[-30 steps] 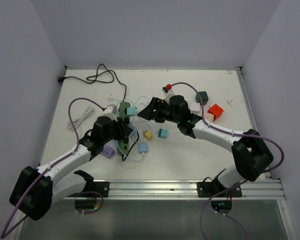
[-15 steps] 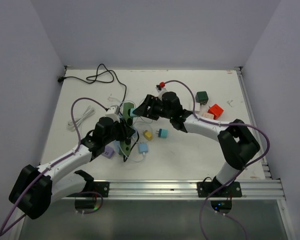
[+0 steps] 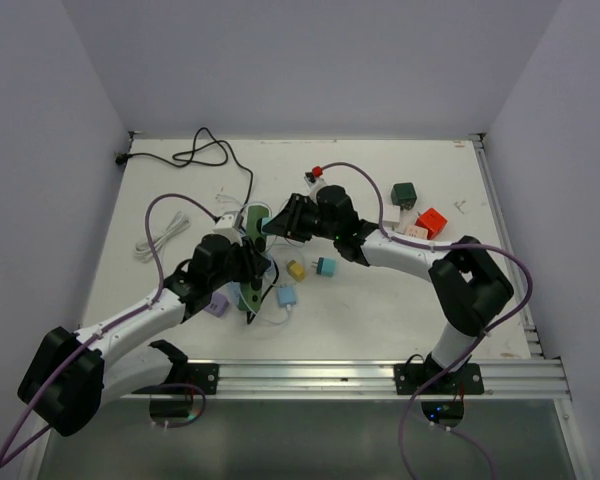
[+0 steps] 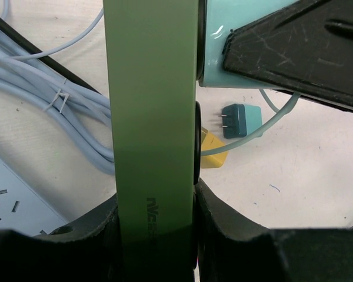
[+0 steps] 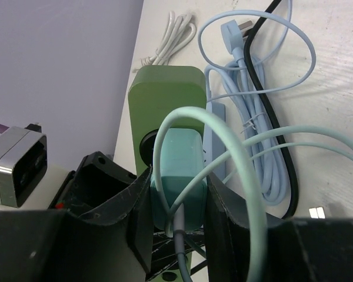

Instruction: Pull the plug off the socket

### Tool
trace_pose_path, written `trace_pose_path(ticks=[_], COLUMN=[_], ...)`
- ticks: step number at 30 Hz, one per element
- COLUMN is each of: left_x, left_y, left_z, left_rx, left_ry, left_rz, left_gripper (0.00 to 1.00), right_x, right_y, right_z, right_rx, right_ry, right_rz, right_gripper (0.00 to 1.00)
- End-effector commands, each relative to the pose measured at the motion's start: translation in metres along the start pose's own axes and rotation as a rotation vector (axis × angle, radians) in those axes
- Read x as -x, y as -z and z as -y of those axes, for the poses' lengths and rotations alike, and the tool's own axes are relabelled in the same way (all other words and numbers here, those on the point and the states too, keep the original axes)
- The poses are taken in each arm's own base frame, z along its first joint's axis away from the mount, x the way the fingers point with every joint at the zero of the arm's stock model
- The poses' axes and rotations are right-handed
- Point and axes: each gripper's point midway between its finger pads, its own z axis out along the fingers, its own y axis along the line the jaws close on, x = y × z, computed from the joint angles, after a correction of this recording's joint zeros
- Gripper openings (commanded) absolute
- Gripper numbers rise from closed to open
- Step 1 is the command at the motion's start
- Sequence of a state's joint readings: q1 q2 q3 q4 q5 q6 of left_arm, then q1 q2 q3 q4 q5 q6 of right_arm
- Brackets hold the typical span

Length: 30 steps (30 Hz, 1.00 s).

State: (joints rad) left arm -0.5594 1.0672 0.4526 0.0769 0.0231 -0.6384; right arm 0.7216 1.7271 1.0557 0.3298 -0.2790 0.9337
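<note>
The left gripper (image 4: pixel 156 235) is narrowed onto the green power strip (image 4: pixel 153 117), one black finger pressed to each long side at the bottom of the left wrist view, so the strip stands on edge and runs straight up the frame. Just beyond that grip, a yellow adapter (image 4: pixel 212 154) and a small teal adapter (image 4: pixel 241 120) lie on the table to the right of the strip. A light blue cable bundle (image 4: pixel 47 100) and the corner of a light blue strip (image 4: pixel 12 200) lie to its left. Further up, at the upper right, the right gripper (image 5: pixel 176 205) is clamped on the teal plug (image 5: pixel 179 176), a finger flat against each side. The plug's body sits against the strip's face near its far end, over a round outlet, with its prongs hidden. Its pale teal cord (image 5: pixel 241 158) loops back over the fingers. From overhead, both arms reach in from the bottom corners, elbows bent outward, and their wrists meet at the table's left centre. Most of the strip is covered there by the two grippers. At the far side lie a coiled black cord (image 3: pixel 205 150), a white cable (image 3: pixel 160 240), a red block (image 3: pixel 432 220) and a dark green block (image 3: pixel 404 193).
</note>
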Motion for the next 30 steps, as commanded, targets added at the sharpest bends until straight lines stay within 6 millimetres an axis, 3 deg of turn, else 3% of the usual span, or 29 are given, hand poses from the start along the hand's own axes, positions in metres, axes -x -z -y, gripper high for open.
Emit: trace_pose_path(ticks=[1,7,13,16,23,30], left_x=[0.042,0.028,0.021,0.019,0.026,0.027], left_y=[0.002,0.000,-0.005,-0.006,0.001,0.004], left_z=[0.016,-0.023,-0.031,-0.040,-0.085,-0.094], left_rx=[-0.004,0.215,0.231,0.252,0.338,0.405], left_ry=[-0.015,0.060,0.099,0.112,0.180,0.163], left_rz=[0.124,0.076,0.053,0.031,0.017,-0.004], left_gripper=[0.00,0.00,0.00,0.00,0.00,0.00], right_x=[0.013,0.021,0.030,0.033,0.043,0.050], right_y=[0.007,0.022,0.037,0.047,0.066,0.080], right_z=[-0.017,-0.019,-0.010,0.004,0.007,0.011], right_rx=[0.034,0.016,-0.004,-0.034,-0.046,-0.056], right_ry=[0.037,0.060,0.046,0.034,0.033,0.026], right_rz=[0.047,0.076,0.105,0.123,0.160,0.196], right_gripper=[0.02,0.00,0.00,0.00,0.00,0.00])
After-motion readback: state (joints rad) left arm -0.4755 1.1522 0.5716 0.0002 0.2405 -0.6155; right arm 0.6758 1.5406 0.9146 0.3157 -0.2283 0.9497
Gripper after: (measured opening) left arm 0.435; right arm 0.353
